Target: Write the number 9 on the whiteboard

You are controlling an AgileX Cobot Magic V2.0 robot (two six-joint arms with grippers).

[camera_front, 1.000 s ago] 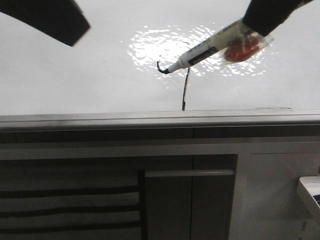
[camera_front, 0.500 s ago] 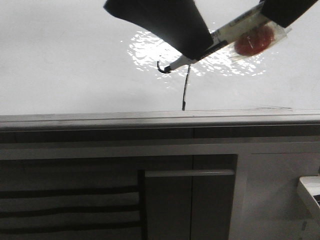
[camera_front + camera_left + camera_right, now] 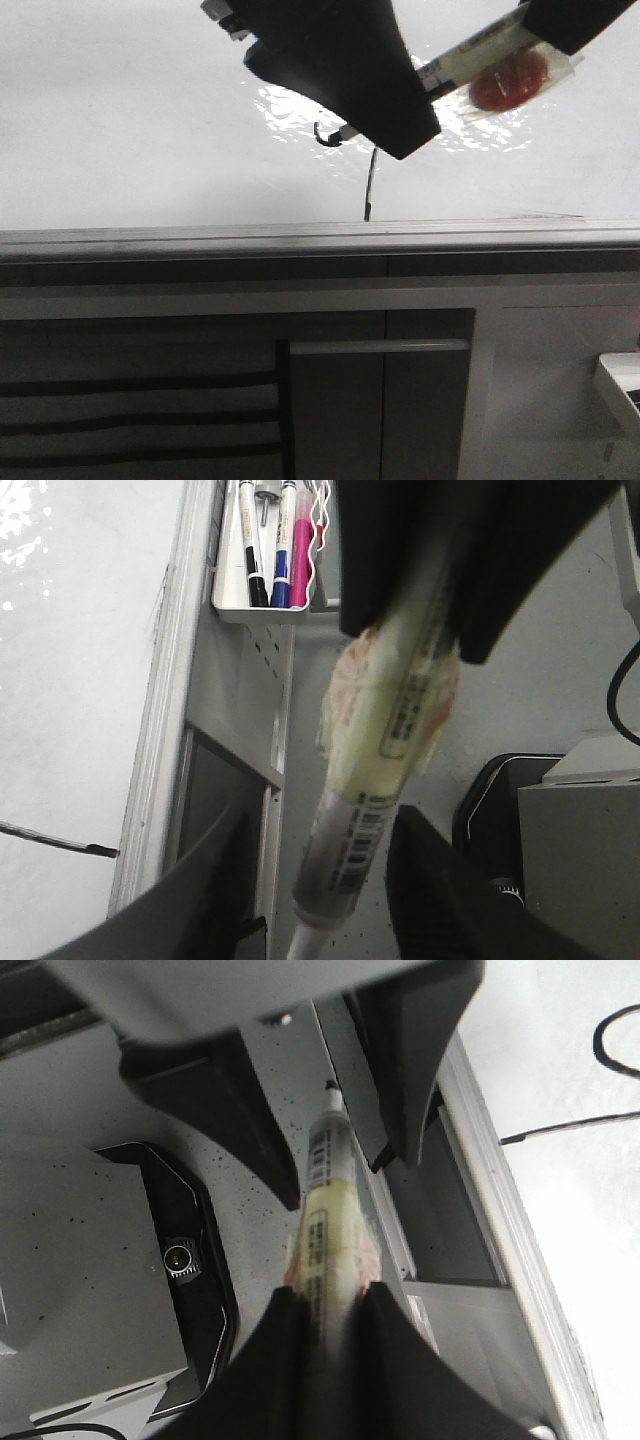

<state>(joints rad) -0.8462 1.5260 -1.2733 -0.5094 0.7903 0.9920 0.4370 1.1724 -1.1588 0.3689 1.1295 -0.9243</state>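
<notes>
The whiteboard [image 3: 130,130] fills the upper front view, with a glare patch. On it is a thin black line: a small hook [image 3: 322,135] and a straight tail [image 3: 369,185]. It also shows in the right wrist view [image 3: 570,1125]. My right gripper [image 3: 565,18] [image 3: 328,1300] is shut on a white marker [image 3: 470,50] wrapped in reddish tape [image 3: 510,80]. My left gripper [image 3: 390,125] [image 3: 320,825] is open. Its fingers [image 3: 200,900] stand on either side of the marker's [image 3: 350,850] front end. The tip just shows in the front view.
A grey metal edge strip [image 3: 300,240] runs along the board's near side, with dark cabinet fronts [image 3: 380,400] below. A white tray [image 3: 228,600] holding several markers hangs by the board's edge. A black device [image 3: 180,1260] lies on the speckled floor.
My left gripper has swung in from the upper left and now straddles the marker's front end. My right gripper shifted the marker slightly up and right, then held still.
</notes>
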